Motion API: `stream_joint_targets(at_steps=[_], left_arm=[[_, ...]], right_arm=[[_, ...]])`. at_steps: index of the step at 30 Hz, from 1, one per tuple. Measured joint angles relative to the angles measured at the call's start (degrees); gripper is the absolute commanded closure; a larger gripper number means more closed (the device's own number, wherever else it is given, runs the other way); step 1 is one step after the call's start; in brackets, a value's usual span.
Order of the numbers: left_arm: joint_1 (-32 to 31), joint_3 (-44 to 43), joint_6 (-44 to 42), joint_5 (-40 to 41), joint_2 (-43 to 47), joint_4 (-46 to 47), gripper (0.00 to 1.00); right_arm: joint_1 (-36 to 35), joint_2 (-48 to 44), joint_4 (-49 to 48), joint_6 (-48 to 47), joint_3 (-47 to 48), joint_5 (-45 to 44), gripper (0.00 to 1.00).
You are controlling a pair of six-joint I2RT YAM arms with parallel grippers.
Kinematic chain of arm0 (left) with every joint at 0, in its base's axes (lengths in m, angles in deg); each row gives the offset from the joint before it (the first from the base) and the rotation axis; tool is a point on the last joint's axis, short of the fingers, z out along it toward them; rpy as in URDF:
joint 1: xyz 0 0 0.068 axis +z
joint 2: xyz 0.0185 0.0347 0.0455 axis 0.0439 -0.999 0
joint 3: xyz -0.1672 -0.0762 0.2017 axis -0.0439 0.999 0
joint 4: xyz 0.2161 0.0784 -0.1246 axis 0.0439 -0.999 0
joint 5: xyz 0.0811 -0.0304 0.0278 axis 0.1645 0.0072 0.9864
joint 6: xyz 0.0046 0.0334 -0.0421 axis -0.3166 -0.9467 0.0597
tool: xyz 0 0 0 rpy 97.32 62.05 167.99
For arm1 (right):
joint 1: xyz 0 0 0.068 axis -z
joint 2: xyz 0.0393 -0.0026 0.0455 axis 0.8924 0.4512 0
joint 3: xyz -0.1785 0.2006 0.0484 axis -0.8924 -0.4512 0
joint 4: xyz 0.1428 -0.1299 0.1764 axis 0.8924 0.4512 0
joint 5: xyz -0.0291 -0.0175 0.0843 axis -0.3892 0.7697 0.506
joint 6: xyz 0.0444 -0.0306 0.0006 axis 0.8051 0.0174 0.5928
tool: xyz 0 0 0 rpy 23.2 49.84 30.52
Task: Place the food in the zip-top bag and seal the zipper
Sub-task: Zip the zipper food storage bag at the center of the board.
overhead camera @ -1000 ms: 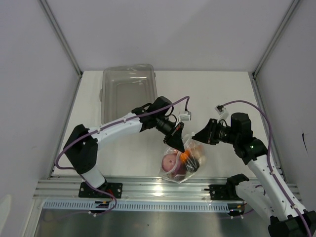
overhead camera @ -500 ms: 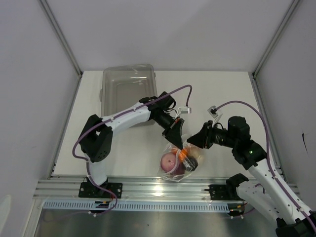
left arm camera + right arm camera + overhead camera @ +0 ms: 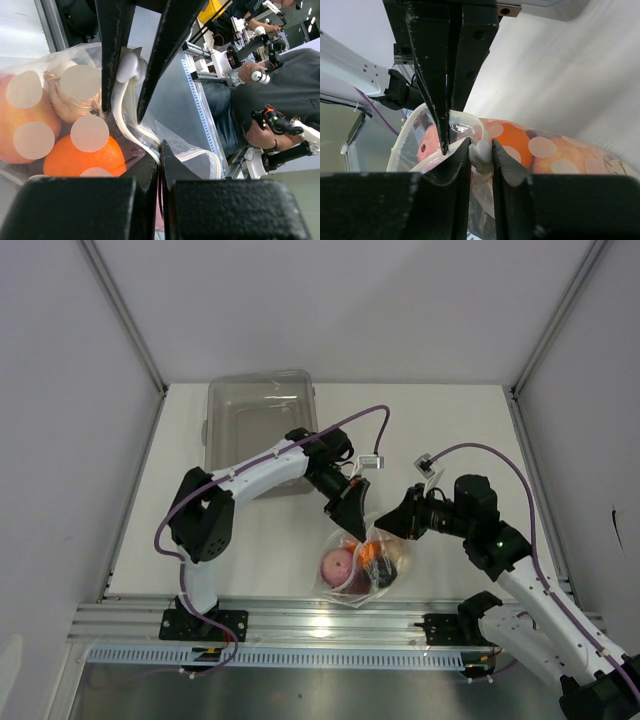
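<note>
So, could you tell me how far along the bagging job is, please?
Done: the food sits inside the zip-top bag. In hand: left hand and right hand both pinch the zipper. Left: the mouth gapes beyond them, so the seal needs pressing shut.

Right hand (image 3: 481,146) pinching zipper (image 3: 481,155), orange (image 3: 512,140) inside seemingly unsealed bag (image 3: 570,152)

The zip-top bag (image 3: 348,588) is hanging crumpled above the desk (image 3: 450,440) near its front edge, clear, with its mouth rising. The food (image 3: 338,565) is bunching inside it: an orange (image 3: 87,155), a peach (image 3: 22,120) and a dark red piece (image 3: 388,575). The zipper (image 3: 125,107), a whitish strip, is curving along the mouth, with the left claw (image 3: 159,145) and right claw (image 3: 481,147) pinching it.
</note>
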Motion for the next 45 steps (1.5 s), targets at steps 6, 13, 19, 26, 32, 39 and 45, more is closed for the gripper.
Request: stream_joint_targets(at_steps=[6, 13, 19, 26, 32, 39, 45], left_arm=[[-0.3, 9.2, 9.8, 4.0, 5.1, 15.1, 0.61], [-1.8, 23.0, 23.9, 24.8, 22.2, 37.3, 0.14], [-3.9, 29.2, 27.3, 40.0, 31.1, 47.4, 0.01], [-9.5, 35.4, 28.6, 60.7, 40.1, 54.9, 0.01], [-12.4, 37.2, 28.5, 71.7, 44.9, 58.9, 0.01], [-12.9, 37.1, 26.8, 72.5, 44.5, 61.1, 0.01], [-13.3, 32.8, 22.3, 64.0, 37.9, 60.2, 0.0]], right_arm=[[0.1, 0.3, -0.7, 0.0, -0.2, -0.9, 1.0], [0.3, -0.2, 0.4, 0.7, -0.2, -4.3, 1.0], [0.3, -1.0, 1.9, 1.5, -0.2, -6.1, 1.0], [0.1, 0.2, 8.4, 8.9, 3.7, -13.9, 1.0], [1.0, -2.2, 12.8, 21.9, 4.5, -19.3, 1.0], [2.2, -3.5, 12.7, 29.6, 1.4, -18.4, 1.0], [2.2, -3.9, 11.8, 27.5, 1.4, -16.5, 1.0]])
